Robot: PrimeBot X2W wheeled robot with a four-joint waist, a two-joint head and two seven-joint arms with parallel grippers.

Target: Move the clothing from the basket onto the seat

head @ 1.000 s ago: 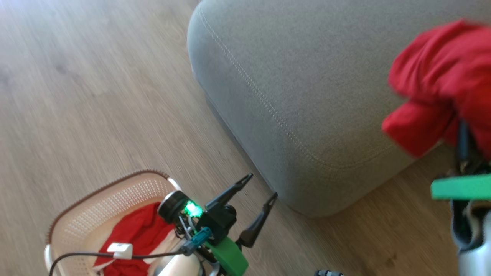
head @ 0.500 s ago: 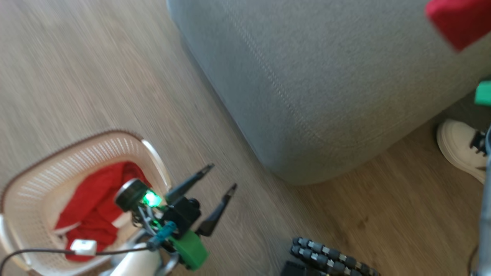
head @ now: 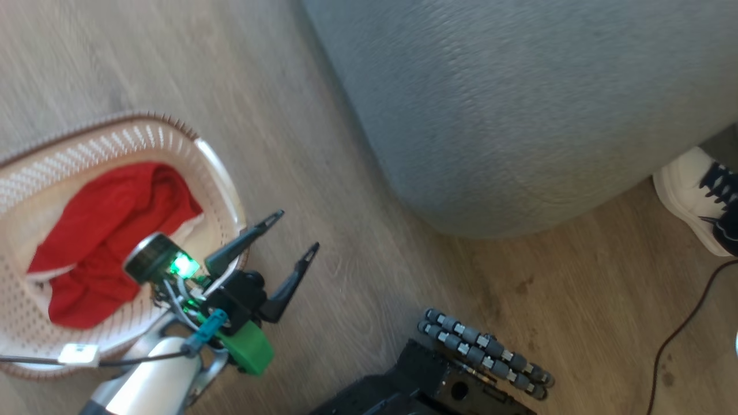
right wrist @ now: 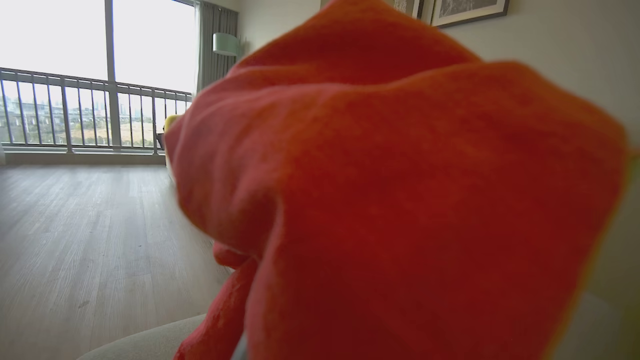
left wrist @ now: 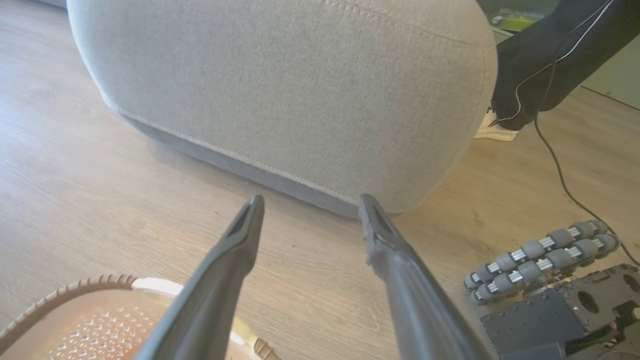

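- Head view: we see the left gripper (head: 298,229) over the wood floor (head: 115,57), just right of the basket (head: 222,173). Jaws spread wide, nothing between them.
- One red garment (head: 109,230) with a white edge lies crumpled inside the basket.
- The grey seat (head: 519,115) fills the upper right, apart from the basket, with bare floor between them.
- A white shoe (head: 689,190) sits at the seat's right corner. Near it a dark cable (head: 686,328) runs across the floor, and the base's roller wheel (head: 484,351) is at the bottom.
- Left wrist view: left gripper (left wrist: 311,198) fingers well apart and empty, pointing at the seat's (left wrist: 280,85) lower seam. The basket rim (left wrist: 75,287) is under the fingers at bottom left.
- On the right we see the roller wheel (left wrist: 540,252), a dark trouser leg (left wrist: 540,60), the shoe (left wrist: 495,131) and the cable (left wrist: 555,165).
- Right wrist view: red fabric (right wrist: 400,200) hangs right in front of the lens and hides the right gripper's fingers, so we can't tell how those jaws stand.
- A grey strip of seat (right wrist: 150,342) shows below the fabric, with a railed window (right wrist: 75,110) behind.
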